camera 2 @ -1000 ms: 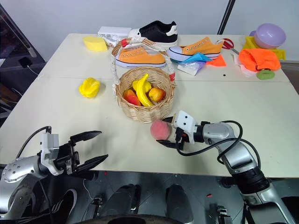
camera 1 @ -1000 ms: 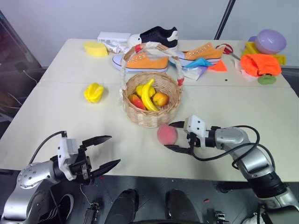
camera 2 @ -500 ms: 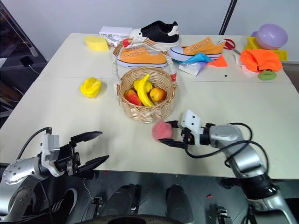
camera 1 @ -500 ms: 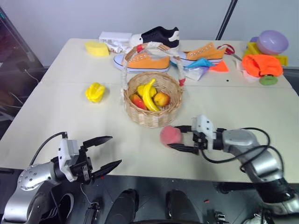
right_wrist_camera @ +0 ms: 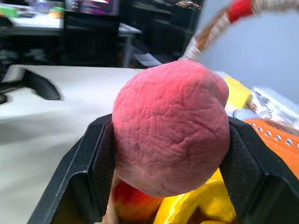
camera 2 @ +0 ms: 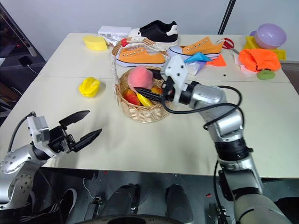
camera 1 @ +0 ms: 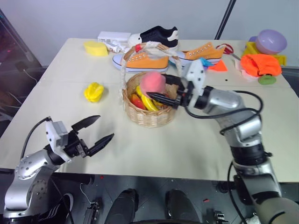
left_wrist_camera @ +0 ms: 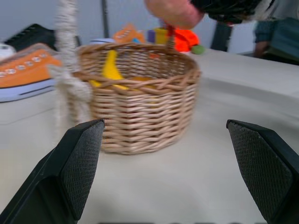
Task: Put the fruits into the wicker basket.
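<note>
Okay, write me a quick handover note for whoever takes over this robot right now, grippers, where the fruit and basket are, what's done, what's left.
Right gripper: opening, letting go of the peach above the wicker basket.
Left gripper: open, empty, near the table's front edge.
In the basket: banana and apples.
On the table: yellow ridged fruit, left of the basket.
Done: peach lifted over the basket.
Left: finish releasing the peach, then fetch the yellow ridged fruit, probably with the left arm, which is nearer.
</note>
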Robot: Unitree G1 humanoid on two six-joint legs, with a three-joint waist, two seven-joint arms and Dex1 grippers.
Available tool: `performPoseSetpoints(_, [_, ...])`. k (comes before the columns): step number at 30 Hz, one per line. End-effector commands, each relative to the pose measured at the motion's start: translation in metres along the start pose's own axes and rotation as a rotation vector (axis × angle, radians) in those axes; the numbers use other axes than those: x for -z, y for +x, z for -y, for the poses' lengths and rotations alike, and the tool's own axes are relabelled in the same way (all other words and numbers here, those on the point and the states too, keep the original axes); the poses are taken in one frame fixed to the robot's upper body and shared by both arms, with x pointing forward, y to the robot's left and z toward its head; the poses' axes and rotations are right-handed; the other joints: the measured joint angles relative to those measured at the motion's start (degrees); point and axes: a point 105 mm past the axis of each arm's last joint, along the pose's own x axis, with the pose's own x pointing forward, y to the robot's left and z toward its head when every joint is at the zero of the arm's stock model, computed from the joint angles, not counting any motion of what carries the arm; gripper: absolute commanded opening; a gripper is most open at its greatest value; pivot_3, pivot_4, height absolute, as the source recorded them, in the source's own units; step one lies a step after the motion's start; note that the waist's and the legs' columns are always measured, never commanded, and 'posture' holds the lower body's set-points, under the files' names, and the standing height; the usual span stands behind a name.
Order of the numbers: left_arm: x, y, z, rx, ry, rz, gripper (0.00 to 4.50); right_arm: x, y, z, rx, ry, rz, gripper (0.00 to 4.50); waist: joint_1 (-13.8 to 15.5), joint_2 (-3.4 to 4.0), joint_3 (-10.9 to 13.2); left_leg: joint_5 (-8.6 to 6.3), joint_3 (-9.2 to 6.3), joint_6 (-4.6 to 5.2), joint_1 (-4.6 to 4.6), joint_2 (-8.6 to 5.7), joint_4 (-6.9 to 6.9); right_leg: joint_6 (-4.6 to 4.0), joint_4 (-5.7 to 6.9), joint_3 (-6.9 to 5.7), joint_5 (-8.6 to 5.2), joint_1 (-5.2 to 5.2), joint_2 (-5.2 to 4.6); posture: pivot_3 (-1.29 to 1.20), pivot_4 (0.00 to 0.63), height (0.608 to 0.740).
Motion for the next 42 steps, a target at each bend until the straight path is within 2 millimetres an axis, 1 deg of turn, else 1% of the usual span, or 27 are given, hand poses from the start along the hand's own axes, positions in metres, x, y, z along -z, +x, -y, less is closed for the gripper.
performPoseSetpoints(1, [-0.007, -0.001, -0.001, -0.015, 0.038, 0.021, 4.5, -0.007, 0.005, 0.008, 0.032, -0.09, 0.019, 4.49, -0.02, 0.0, 0.0, 0.0, 0.0, 0.0, 0.0, 0.0, -0.01, 0.0, 0.0, 0.0, 0.0, -0.02, 0.0, 0.0, 0.15, 0.74])
performPoseSetpoints(5, [-0.007, -0.002, -0.001, -0.035, 0.044, 0.021, 4.5, -0.004, -0.002, 0.006, 0.021, -0.082, 0.018, 4.49, -0.07, 0.0, 0.0, 0.0, 0.0, 0.0, 0.0, 0.01, -0.02, 0.0, 0.01, 0.0, 0.0, -0.03, 0.01, 0.0, 0.15, 0.74])
performPoseSetpoints(8, [-0.006, -0.006, -0.012, -0.103, 0.053, 0.019, 4.5, -0.008, -0.017, -0.004, -0.038, -0.032, 0.044, 4.49, -0.04, 0.0, 0.0, -0.01, -0.01, 0.02, 0.0, 0.02, -0.04, 0.0, 0.02, 0.0, 0.0, -0.03, 0.01, 0.0, 0.15, 0.74])
performPoseSetpoints(10, [-0.003, -0.008, -0.028, -0.193, 0.066, 0.007, 4.5, -0.017, -0.034, -0.015, -0.101, 0.013, 0.094, 4.49, 0.19, 0.0, 0.0, -0.05, -0.01, 0.1, 0.0, 0.02, -0.05, 0.0, 0.02, 0.0, 0.0, -0.03, 0.01, 0.0, 0.15, 0.74])
performPoseSetpoints(11, [0.0, -0.007, -0.041, -0.262, 0.096, -0.014, 4.5, -0.015, -0.045, -0.021, -0.124, 0.031, 0.087, 4.49, 0.39, 0.0, 0.0, -0.08, -0.02, 0.14, -0.01, 0.02, -0.05, 0.0, 0.01, 0.0, 0.0, -0.01, 0.0, 0.0, 0.15, 0.74])
performPoseSetpoints(12, [0.001, -0.007, -0.05, -0.309, 0.119, -0.029, 4.5, -0.014, -0.052, -0.026, -0.135, 0.042, 0.077, 4.49, 0.39, 0.0, 0.0, -0.1, -0.05, 0.18, -0.01, 0.02, -0.03, 0.0, 0.0, -0.03, 0.0, 0.01, 0.0, 0.0, 0.15, 0.74])
performPoseSetpoints(13, [0.003, -0.006, -0.058, -0.353, 0.125, -0.04, 4.5, -0.008, -0.059, -0.03, -0.145, 0.016, 0.046, 4.49, 0.4, 0.0, 0.0, -0.1, -0.06, 0.18, -0.01, 0.01, -0.02, 0.0, 0.0, -0.04, 0.0, 0.02, 0.01, 0.0, 0.15, 0.74])
performPoseSetpoints(15, [0.004, 0.0, -0.078, -0.459, 0.138, -0.046, 4.5, 0.008, -0.078, -0.042, -0.19, -0.059, -0.066, 4.49, 0.31, -0.01, -0.01, -0.1, -0.05, 0.18, 0.0, -0.01, 0.01, 0.03, 0.0, -0.04, 0.02, 0.04, 0.01, 0.0, 0.15, 0.74])
performPoseSetpoints(16, [0.005, 0.004, -0.094, -0.542, 0.155, -0.059, 4.5, 0.015, -0.086, -0.046, -0.205, -0.114, -0.119, 4.49, 0.55, -0.03, -0.01, -0.11, -0.03, 0.19, 0.0, -0.03, 0.02, 0.05, 0.0, -0.03, 0.03, 0.04, 0.01, 0.0, 0.15, 0.74])
performPoseSetpoints(17, [0.005, 0.009, -0.106, -0.597, 0.163, -0.057, 4.5, 0.016, -0.091, -0.048, -0.201, -0.13, -0.14, 4.49, 0.65, -0.03, -0.01, -0.11, -0.04, 0.19, 0.0, -0.03, 0.03, 0.08, -0.01, -0.06, 0.04, 0.07, 0.02, 0.0, 0.15, 0.74])
performPoseSetpoints(19, [0.009, 0.019, -0.126, -0.674, 0.163, -0.081, 4.5, 0.015, -0.09, -0.044, -0.154, -0.151, -0.149, 4.49, 0.11, -0.07, 0.01, -0.1, -0.02, 0.18, 0.0, -0.03, 0.06, 0.14, 0.04, -0.05, 0.07, 0.03, 0.05, 0.0, 0.15, 0.74])
performPoseSetpoints(21, [0.011, 0.029, -0.134, -0.679, 0.167, -0.096, 4.5, 0.016, -0.088, -0.042, -0.132, -0.165, -0.149, 4.49, -0.39, -0.1, 0.01, -0.08, 0.03, 0.14, 0.0, -0.02, 0.08, 0.17, 0.15, 0.01, 0.1, -0.03, 0.07, 0.0, 0.15, 0.74])
performPoseSetpoints(24, [0.02, 0.052, -0.151, -0.707, 0.087, -0.143, 4.5, 0.018, -0.084, -0.047, -0.136, -0.143, -0.137, 4.49, -0.04, -0.14, 0.03, -0.02, 0.02, 0.05, 0.02, 0.0, 0.05, 0.18, 0.15, 0.0, 0.1, -0.05, 0.08, 0.0, 0.15, 0.74])
performPoseSetpoints(25, [0.025, 0.06, -0.154, -0.71, 0.088, -0.185, 4.5, 0.017, -0.083, -0.047, -0.136, -0.147, -0.135, 4.49, 0.08, -0.17, 0.04, -0.01, 0.0, 0.03, 0.01, 0.0, 0.06, 0.18, 0.16, -0.02, 0.1, -0.06, 0.09, 0.0, 0.15, 0.74])
performPoseSetpoints(26, [0.027, 0.067, -0.155, -0.712, 0.051, -0.198, 4.5, 0.015, -0.082, -0.045, -0.125, -0.153, -0.129, 4.49, 0.08, -0.21, 0.07, 0.0, 0.0, 0.01, 0.0, -0.02, 0.07, 0.18, 0.16, -0.02, 0.1, -0.05, 0.08, 0.0, 0.15, 0.74])
performPoseSetpoints(28, [0.034, 0.073, -0.161, -0.749, 0.076, -0.286, 4.5, 0.013, -0.08, -0.042, -0.112, -0.157, -0.122, 4.49, 0.07, -0.26, 0.09, 0.03, 0.01, -0.04, -0.06, -0.06, 0.14, 0.21, 0.14, -0.01, 0.12, -0.05, 0.05, 0.0, 0.15, 0.74])
performPoseSetpoints(31, [0.024, 0.089, -0.159, -0.724, 0.058, -0.277, 4.5, 0.014, -0.077, -0.042, -0.107, -0.153, -0.119, 4.49, 0.03, -0.31, 0.11, 0.05, 0.01, -0.08, -0.06, -0.05, 0.13, 0.24, 0.14, 0.0, 0.13, -0.07, 0.06, 0.0, 0.15, 0.74])
performPoseSetpoints(34, [0.023, 0.097, -0.158, -0.709, 0.038, -0.314, 4.5, 0.014, -0.075, -0.044, -0.108, -0.148, -0.111, 4.49, -0.03, -0.32, 0.11, 0.09, -0.01, -0.14, -0.06, -0.04, 0.11, 0.24, 0.16, -0.01, 0.13, -0.09, 0.07, 0.0, 0.15, 0.74])
performPoseSetpoints(35, [0.025, 0.099, -0.158, -0.703, 0.019, -0.351, 4.5, 0.014, -0.074, -0.044, -0.106, -0.145, -0.108, 4.49, -0.02, -0.32, 0.11, 0.09, 0.0, -0.14, -0.06, -0.04, 0.12, 0.24, 0.16, 0.0, 0.13, -0.08, 0.07, 0.0, 0.15, 0.74])
performPoseSetpoints(37, [0.034, 0.097, -0.159, -0.706, 0.013, -0.453, 4.5, 0.014, -0.072, -0.043, -0.104, -0.146, -0.104, 4.49, -0.01, -0.32, 0.11, 0.09, 0.0, -0.14, -0.06, -0.05, 0.13, 0.24, 0.15, 0.0, 0.13, -0.08, 0.06, 0.0, 0.15, 0.74])
performPoseSetpoints(39, [0.037, 0.098, -0.157, -0.677, -0.016, -0.466, 4.5, 0.014, -0.072, -0.041, -0.096, -0.143, -0.101, 4.49, -0.11, -0.32, 0.11, 0.09, 0.01, -0.14, -0.06, -0.05, 0.12, 0.24, 0.16, 0.0, 0.13, -0.09, 0.07, 0.0, 0.15, 0.74])
performPoseSetpoints(42, [0.045, 0.092, -0.159, -0.684, -0.019, -0.498, 4.5, 0.015, -0.072, -0.039, -0.092, -0.145, -0.103, 4.49, -0.09, -0.3, 0.1, 0.1, 0.01, -0.16, -0.05, -0.04, 0.12, 0.24, 0.17, 0.01, 0.13, -0.09, 0.07, 0.0, 0.15, 0.74])
